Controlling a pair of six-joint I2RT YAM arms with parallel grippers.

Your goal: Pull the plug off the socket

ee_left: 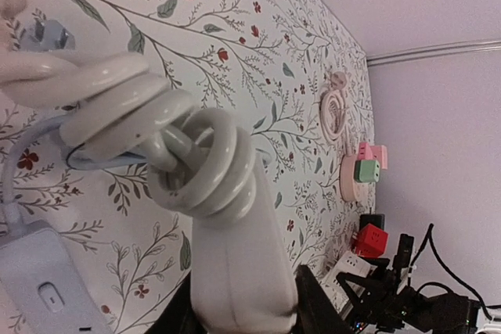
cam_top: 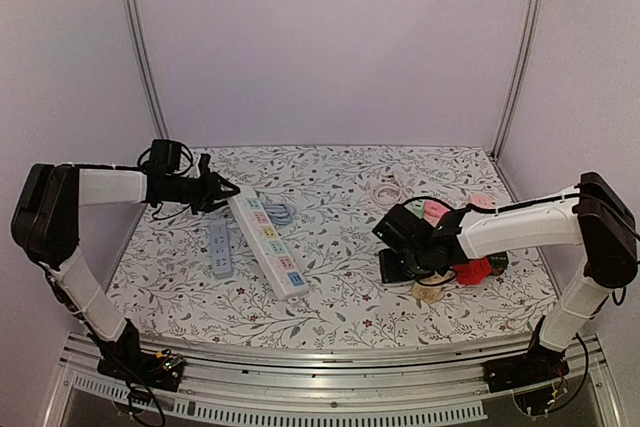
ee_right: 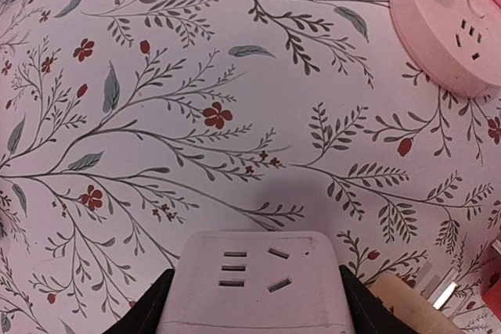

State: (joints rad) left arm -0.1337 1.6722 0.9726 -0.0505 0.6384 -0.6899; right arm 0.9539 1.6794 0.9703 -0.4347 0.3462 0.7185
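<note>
Left pincer point(cam_top: 224, 190) clamps the upper-left end of the long white power strip point(cam_top: 268, 245), whose axis runs lower right; right pincer point(cam_top: 398, 267) holds a white socket block point(ee_right: 258, 291).

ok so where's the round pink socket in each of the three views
Top external: the round pink socket lies right of centre on the table, partly hidden by the right arm.
Left wrist: it sits at the right, about mid-height, with a green plug on it.
Right wrist: it is in the top right corner, cut off by the frame.
Shared landmark: the floral tablecloth lies under it in all three.
</note>
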